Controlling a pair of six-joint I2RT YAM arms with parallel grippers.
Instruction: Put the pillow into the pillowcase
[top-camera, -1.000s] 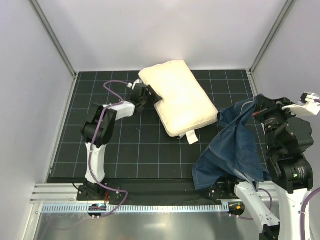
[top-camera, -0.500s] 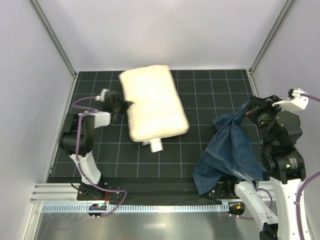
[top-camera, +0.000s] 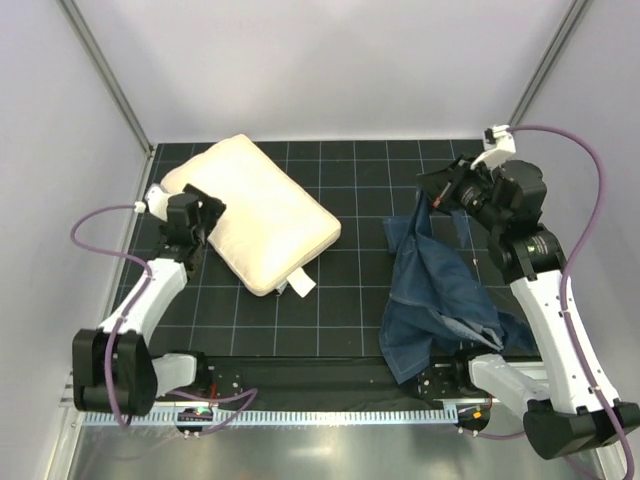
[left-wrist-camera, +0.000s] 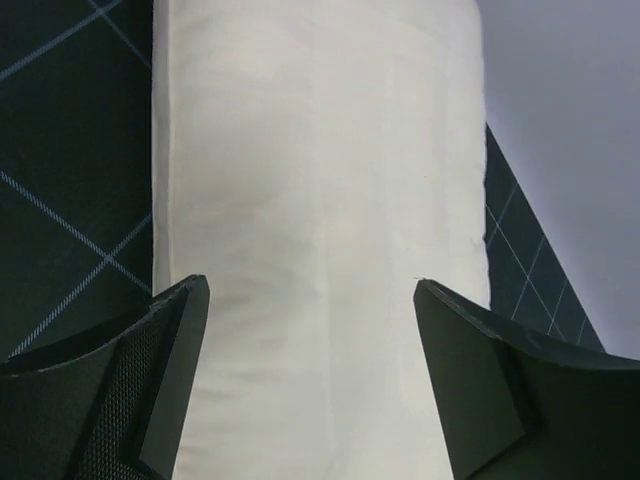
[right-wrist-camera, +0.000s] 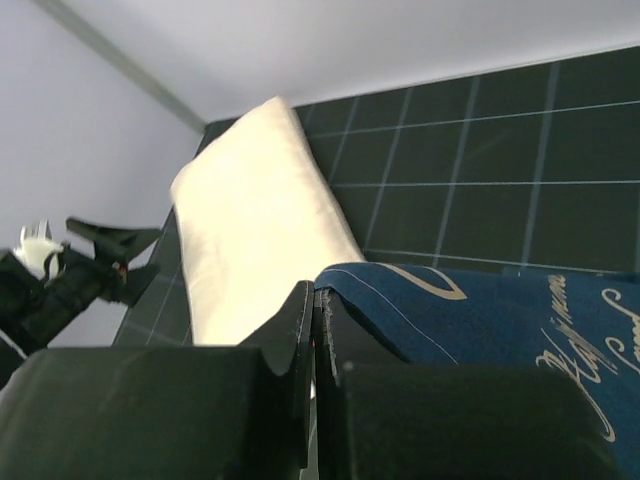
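The cream-white pillow (top-camera: 262, 215) lies on the black grid mat at the left, its small white tag (top-camera: 300, 286) at the near edge. My left gripper (top-camera: 203, 222) is at the pillow's left edge. In the left wrist view its jaws (left-wrist-camera: 310, 285) stand wide apart with the smooth pillow (left-wrist-camera: 320, 180) filling the gap. My right gripper (top-camera: 438, 195) is shut on the top edge of the navy pillowcase (top-camera: 440, 290), which hangs down to the mat. The right wrist view shows the shut gripper (right-wrist-camera: 318, 295), the pillowcase (right-wrist-camera: 500, 310) and the pillow (right-wrist-camera: 250, 230) beyond.
The black grid mat (top-camera: 360, 290) is enclosed by white walls with metal posts at the back corners. A metal rail (top-camera: 300, 415) runs along the near edge. My left arm (right-wrist-camera: 70, 265) shows at the left in the right wrist view.
My left arm has swung to the left, and the pillow has moved left and turned with it. My right arm has moved the pillowcase's top edge back and leftward, lower.
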